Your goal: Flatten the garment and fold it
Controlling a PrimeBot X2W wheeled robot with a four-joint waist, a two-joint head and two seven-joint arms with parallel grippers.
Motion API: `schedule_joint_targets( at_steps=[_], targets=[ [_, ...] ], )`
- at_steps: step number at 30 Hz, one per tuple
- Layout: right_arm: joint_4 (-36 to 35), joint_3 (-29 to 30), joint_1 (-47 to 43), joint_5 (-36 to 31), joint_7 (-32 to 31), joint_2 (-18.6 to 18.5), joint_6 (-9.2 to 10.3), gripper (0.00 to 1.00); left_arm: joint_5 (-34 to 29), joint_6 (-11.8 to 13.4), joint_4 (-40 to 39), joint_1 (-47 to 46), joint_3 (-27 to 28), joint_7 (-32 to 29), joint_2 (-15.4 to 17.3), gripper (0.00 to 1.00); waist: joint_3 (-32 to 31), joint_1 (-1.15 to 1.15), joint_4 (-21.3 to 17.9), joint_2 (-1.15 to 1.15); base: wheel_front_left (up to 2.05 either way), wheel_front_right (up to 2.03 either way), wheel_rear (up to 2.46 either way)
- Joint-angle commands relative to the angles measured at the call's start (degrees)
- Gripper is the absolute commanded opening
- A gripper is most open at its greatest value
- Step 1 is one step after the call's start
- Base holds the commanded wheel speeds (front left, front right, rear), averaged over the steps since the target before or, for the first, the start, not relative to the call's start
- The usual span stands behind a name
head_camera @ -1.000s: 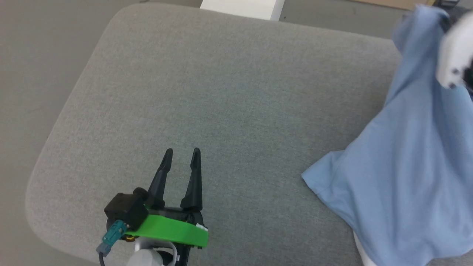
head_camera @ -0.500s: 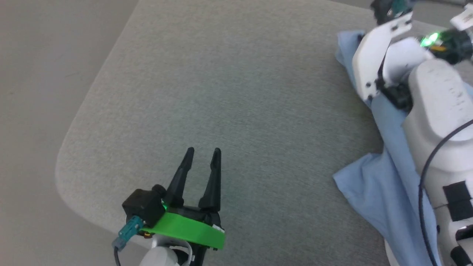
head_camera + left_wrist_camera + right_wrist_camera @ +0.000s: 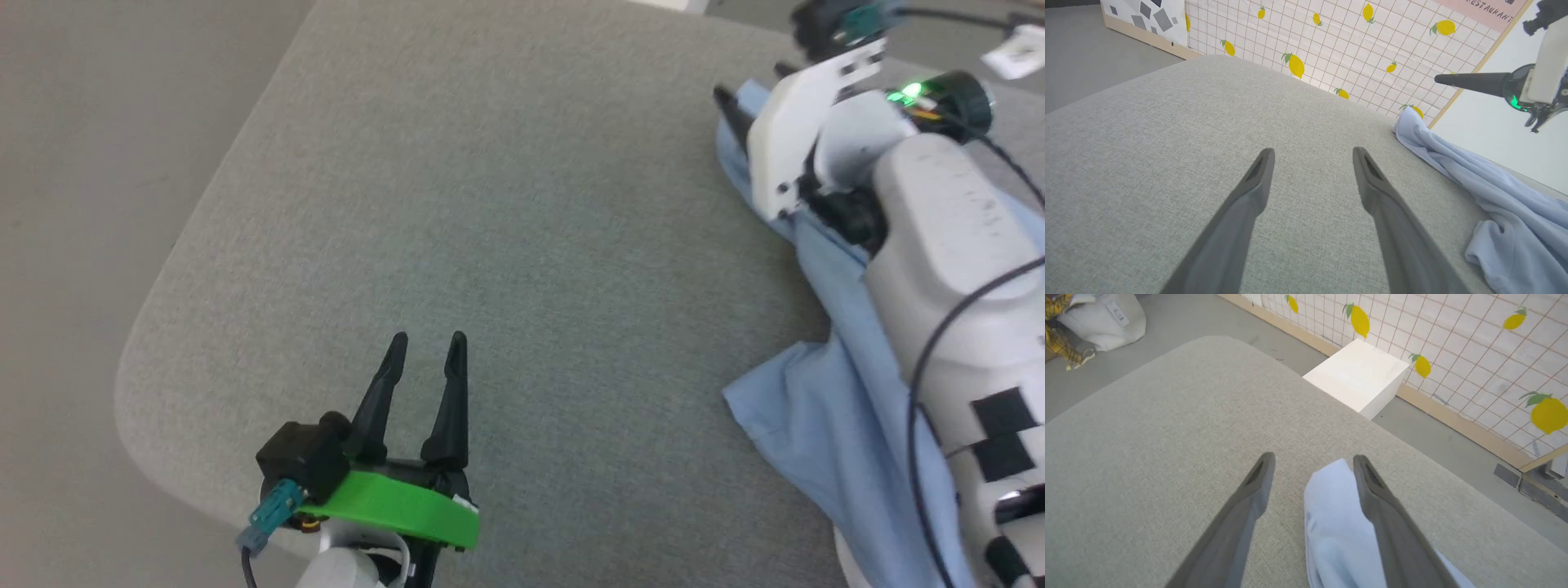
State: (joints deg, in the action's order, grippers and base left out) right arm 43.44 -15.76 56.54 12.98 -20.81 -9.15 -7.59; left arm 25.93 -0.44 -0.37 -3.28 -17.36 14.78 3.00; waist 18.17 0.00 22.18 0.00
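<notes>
The right gripper point(image 3: 1313, 459) stands with its two dark fingers spread wide and clamped on nothing. The garment point(image 3: 1335, 522), a soft light blue shirt, lies loose on the grey cushion point(image 3: 1147, 437) in the gap between them. The cloth sits closer to the right-hand finger than to the left one, and part of it passes under that finger. Its rounded end stops just short of the fingertips. From there the shirt runs back under the gripper and along beneath the pale right forearm point(image 3: 939, 245) as a long rumpled ridge. It spreads into a bunched fold near the arm's lower part. I cannot tell whether the fingers touch the fabric or hang just over it. The left gripper point(image 3: 428, 339) is open too, with its fingers parted over bare cushion and holding nothing. The shirt lies well off to its right, with a wide stretch of grey upholstery between them. Ahead of the right gripper, past the cushion's far edge, a white box point(image 3: 1359, 371) stands on the floor. It is in front of a wall panel point(image 3: 1474, 339) printed with lemons.
</notes>
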Motion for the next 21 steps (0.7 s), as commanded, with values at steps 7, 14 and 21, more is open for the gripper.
schedule_joint_targets(
  at_steps=[7,14,21],
  targets=[
    [-11.93,6.85,-8.91,5.70,7.35,-6.27,0.10,1.00,-3.06,-0.72,-0.36,3.58,2.75,0.22,-0.13,1.00,-8.71,0.00,-8.15,0.00,0.00,0.00,0.00],
    [-30.91,22.13,-29.52,1.65,14.38,-5.99,0.10,1.00,-4.91,-1.68,-1.11,6.35,5.52,0.22,-0.13,1.00,-10.90,0.00,-12.34,0.00,0.00,0.00,0.00],
    [-46.19,33.11,-50.40,-4.67,18.79,3.74,0.10,1.00,-5.30,-2.35,-1.44,8.33,6.23,0.22,-0.13,1.00,-12.09,0.00,-14.65,0.00,0.00,0.00,0.00]
  ],
)
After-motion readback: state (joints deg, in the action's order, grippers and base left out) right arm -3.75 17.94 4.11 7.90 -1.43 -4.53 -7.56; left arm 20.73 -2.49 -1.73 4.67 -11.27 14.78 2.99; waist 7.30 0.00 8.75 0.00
